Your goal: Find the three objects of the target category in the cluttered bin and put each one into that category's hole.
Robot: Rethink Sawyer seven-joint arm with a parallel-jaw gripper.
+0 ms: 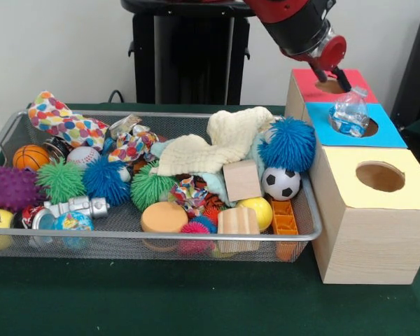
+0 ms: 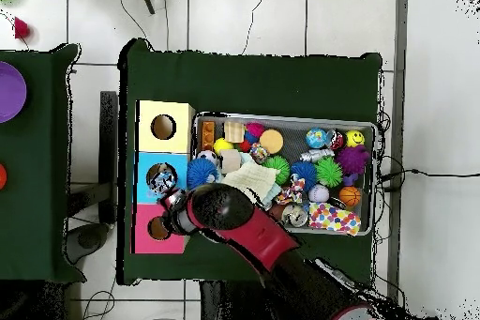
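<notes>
Wire bin (image 1: 196,238) in front, pincer (image 1: 341,82) tilted over plastic bottle (image 1: 349,113).

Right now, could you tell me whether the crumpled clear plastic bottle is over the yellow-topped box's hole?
No, the crumpled clear plastic bottle sits at the blue-topped box's hole, beneath the gripper.

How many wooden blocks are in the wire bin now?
2 visible. One wooden cube lies beside the soccer ball; one grooved wooden block stands at the front rim of the bin. Clutter may hide others.
</notes>
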